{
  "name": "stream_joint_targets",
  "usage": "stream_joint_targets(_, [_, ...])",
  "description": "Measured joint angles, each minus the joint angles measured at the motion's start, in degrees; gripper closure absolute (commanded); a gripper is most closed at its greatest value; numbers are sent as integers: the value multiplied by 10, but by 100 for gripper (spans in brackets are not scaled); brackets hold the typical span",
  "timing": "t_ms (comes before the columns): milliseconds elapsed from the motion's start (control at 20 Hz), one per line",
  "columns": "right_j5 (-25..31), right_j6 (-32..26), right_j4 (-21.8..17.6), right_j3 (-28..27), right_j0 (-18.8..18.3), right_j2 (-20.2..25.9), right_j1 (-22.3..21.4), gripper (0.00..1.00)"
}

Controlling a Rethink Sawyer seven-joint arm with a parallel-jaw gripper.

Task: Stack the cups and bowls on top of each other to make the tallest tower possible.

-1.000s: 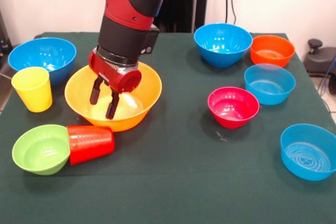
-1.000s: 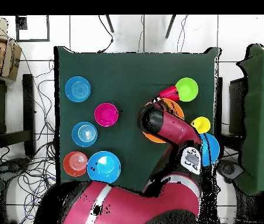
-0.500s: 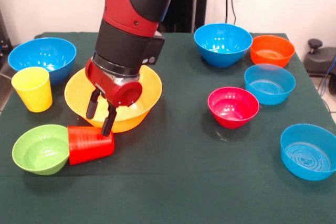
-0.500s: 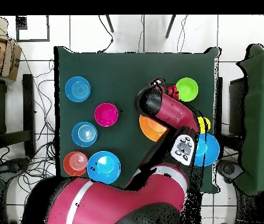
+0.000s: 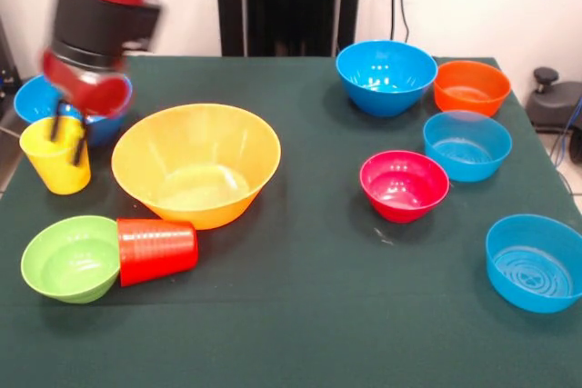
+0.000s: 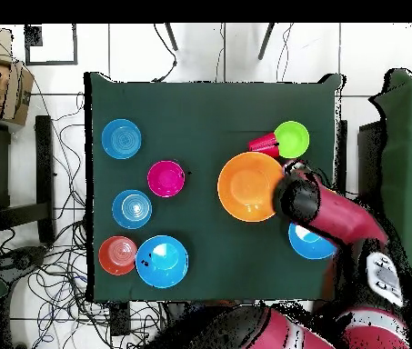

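Observation:
My gripper (image 5: pixel 69 134) hangs at the far left over the yellow cup (image 5: pixel 56 163), open, with its dark fingers (image 5: pixel 56 123) at the cup's rim. Whether a finger reaches inside the cup I cannot tell. The big yellow-orange bowl (image 5: pixel 195 165) stands empty just right of it. The red ribbed cup (image 5: pixel 156 250) lies on its side, its mouth against the light green bowl (image 5: pixel 71 258). A deep blue bowl (image 5: pixel 27 97) is partly hidden behind the gripper. From overhead the arm (image 6: pixel 302 200) covers the yellow cup, beside the yellow-orange bowl (image 6: pixel 250 186).
On the right side stand a deep blue bowl (image 5: pixel 386 76), an orange bowl (image 5: pixel 471 86), a pale blue bowl (image 5: pixel 466 144), a pink-red bowl (image 5: pixel 404 184) and another pale blue bowl (image 5: pixel 535 263). Each stands alone on the green table (image 5: pixel 300 315).
The gripper has left the spot above the yellow-orange bowl and the red cup and swung left to the yellow cup. No bowl or cup has shifted.

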Motion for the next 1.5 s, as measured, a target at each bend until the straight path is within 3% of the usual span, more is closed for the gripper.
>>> stream_joint_targets(100, [-9, -11, -77, 2, -70, 23, 1, 0])
stream_joint_targets(300, [-8, -19, -142, 0, -135, 48, 10, 0])
stream_joint_targets(450, [-9, -20, -200, -7, -164, 60, 24, 0])
stream_joint_targets(600, [-8, -20, -222, -9, -159, 60, 31, 0])
stream_joint_targets(800, [-8, -20, -253, -10, -119, 60, 39, 0])
stream_joint_targets(1100, [-8, -20, -257, -10, -83, 66, 34, 0])
stream_joint_targets(1500, [-8, -20, -257, -11, -77, 74, 31, 0])
